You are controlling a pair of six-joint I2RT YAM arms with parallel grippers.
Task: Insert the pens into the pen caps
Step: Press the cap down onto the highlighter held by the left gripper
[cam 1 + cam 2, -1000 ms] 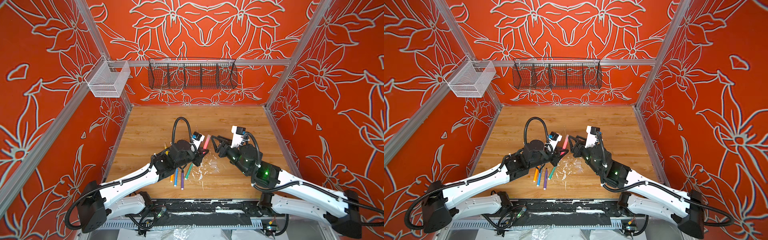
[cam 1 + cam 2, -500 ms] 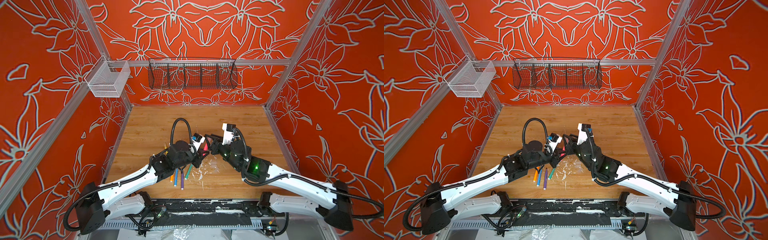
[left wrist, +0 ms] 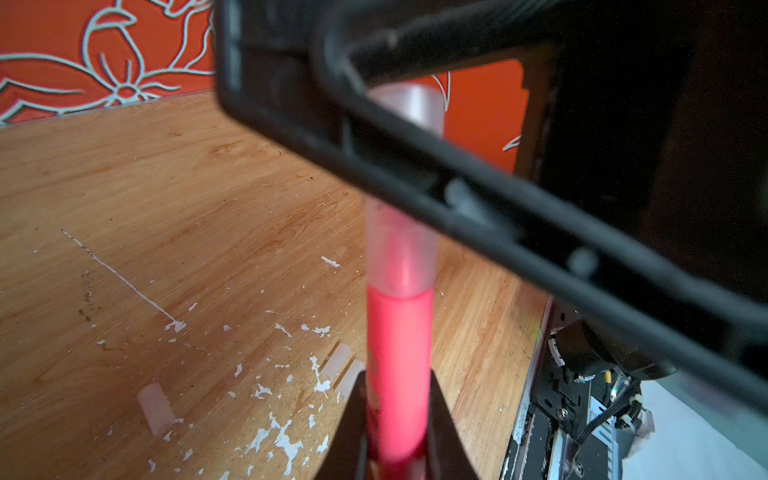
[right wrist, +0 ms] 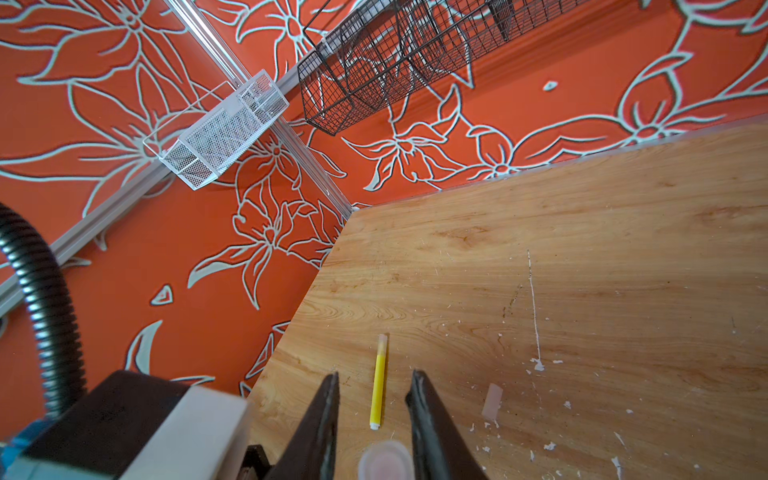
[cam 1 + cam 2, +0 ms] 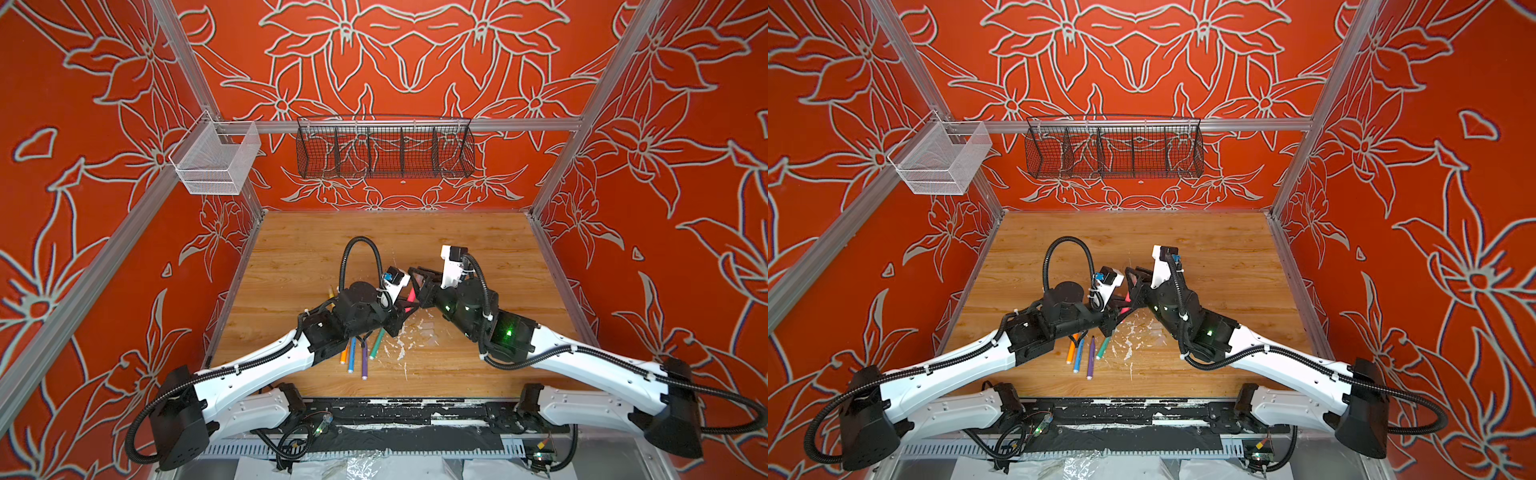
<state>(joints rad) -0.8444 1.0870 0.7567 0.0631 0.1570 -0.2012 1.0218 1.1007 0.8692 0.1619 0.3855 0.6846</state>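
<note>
Pink pen, one: pinched tight in left gripper over table centre, clear cap on its tip. Right gripper: jaws narrow, flanking cap; contact cannot be told. Orange pen, blue pen, purple pen, green pen: flat at 7 o'clock of pink pen. Yellow pen: 9 o'clock. Loose caps: 5 o'clock.

Wood-grain tabletop, scratched, w/ white paint flecks nr its near-centre. Black wire basket, 5 compartments, hangs on alu rail above tabletop's far edge. White mesh bin above its far-left corner. Orange floral walls on 3 sides. Black strip along near edge, crinkled foil just past it.
</note>
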